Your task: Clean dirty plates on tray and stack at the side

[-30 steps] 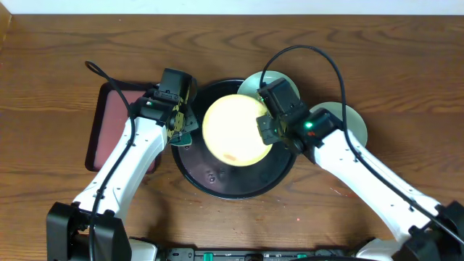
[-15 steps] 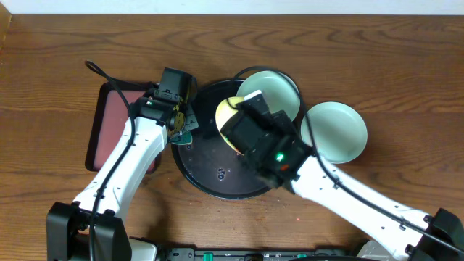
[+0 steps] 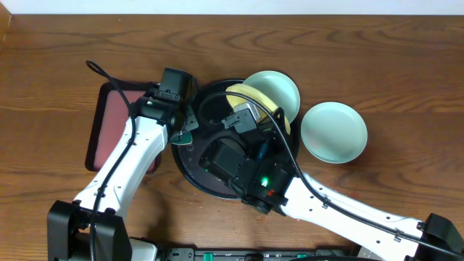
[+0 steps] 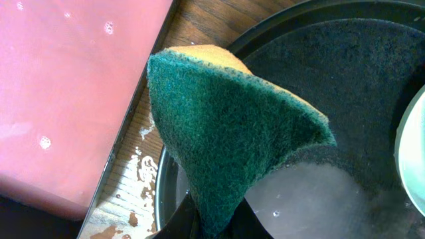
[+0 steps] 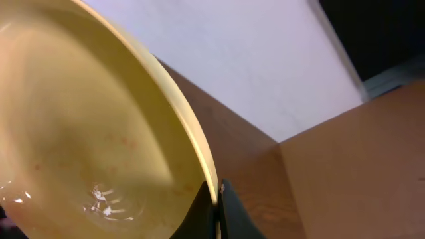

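Yellow plate (image 5: 86, 133) now up on edge.

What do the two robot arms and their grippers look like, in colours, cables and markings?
Both arms have white link shells with black joint and wrist housings. The left arm carries a thin black cable looping past its wrist. The right arm has a similar cable and a small lit green light. The left gripper and right gripper have black fingers.
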